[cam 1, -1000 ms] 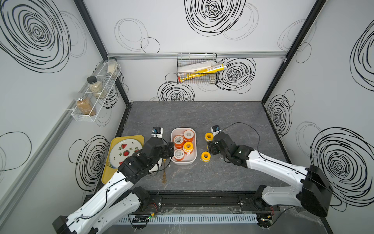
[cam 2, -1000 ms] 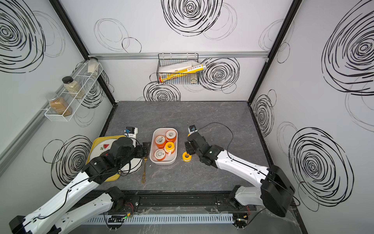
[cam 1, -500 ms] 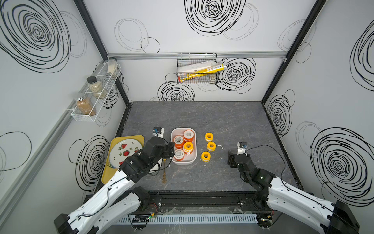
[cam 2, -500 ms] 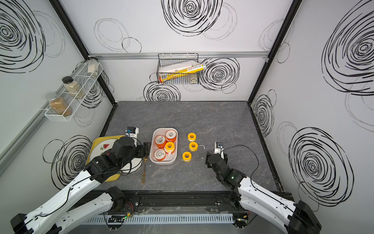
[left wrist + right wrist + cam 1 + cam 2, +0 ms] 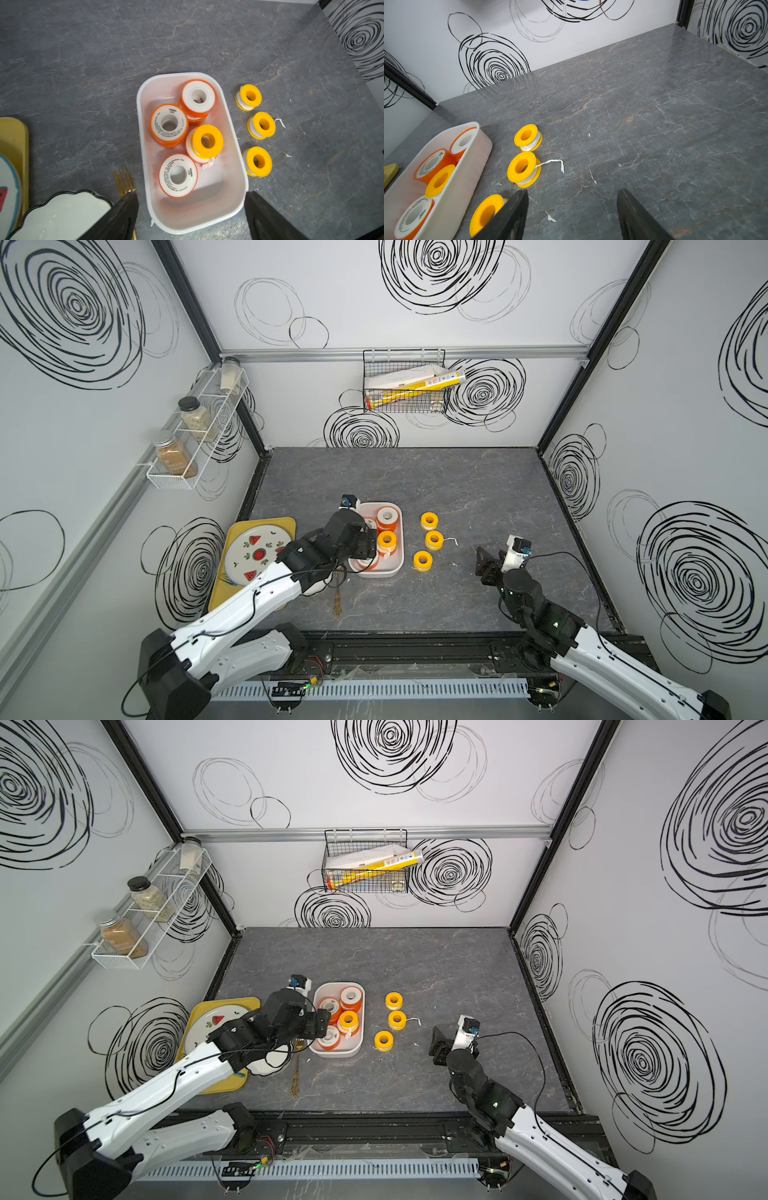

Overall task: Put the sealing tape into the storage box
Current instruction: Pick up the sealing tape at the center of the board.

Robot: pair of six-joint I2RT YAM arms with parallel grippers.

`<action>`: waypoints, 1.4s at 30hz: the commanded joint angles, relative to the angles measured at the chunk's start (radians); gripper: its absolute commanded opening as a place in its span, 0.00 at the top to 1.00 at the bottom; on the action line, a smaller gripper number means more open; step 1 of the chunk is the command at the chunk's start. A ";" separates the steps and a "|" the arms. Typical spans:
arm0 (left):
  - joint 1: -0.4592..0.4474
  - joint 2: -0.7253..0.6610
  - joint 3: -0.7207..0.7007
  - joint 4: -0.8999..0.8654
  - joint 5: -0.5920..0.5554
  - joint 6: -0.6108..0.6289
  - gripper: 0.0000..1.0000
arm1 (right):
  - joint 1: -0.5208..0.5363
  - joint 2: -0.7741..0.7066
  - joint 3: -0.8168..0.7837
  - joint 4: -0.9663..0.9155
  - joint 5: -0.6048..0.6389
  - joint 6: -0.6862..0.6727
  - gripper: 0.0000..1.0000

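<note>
Over storage box (image 5: 207,199), L gripper (image 5: 190,196) gapes empty; R gripper (image 5: 572,193) likewise (3 rolls (image 5: 261,124) outside).

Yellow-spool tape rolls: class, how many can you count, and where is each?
4. The boxed roll lies in the storage box; three sit apart on the table beside it: far roll, middle roll, near roll. Others could hide beneath the box's rolls.

My left fingers (image 5: 122,218) spread wide and empty, left arm (image 5: 249,605) bent; my right fingers (image 5: 512,218) stand parted, empty, right arm (image 5: 536,605) bent.
</note>
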 commanded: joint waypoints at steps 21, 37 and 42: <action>-0.078 0.943 0.732 0.063 0.055 0.058 0.10 | 0.000 0.028 0.001 0.019 -0.001 0.004 0.29; -0.062 1.244 0.921 0.049 0.049 0.033 0.10 | 0.000 0.054 0.005 0.023 -0.014 0.001 0.28; -0.061 1.262 0.931 0.047 0.042 0.038 0.17 | 0.000 0.057 0.003 0.024 -0.014 0.001 0.28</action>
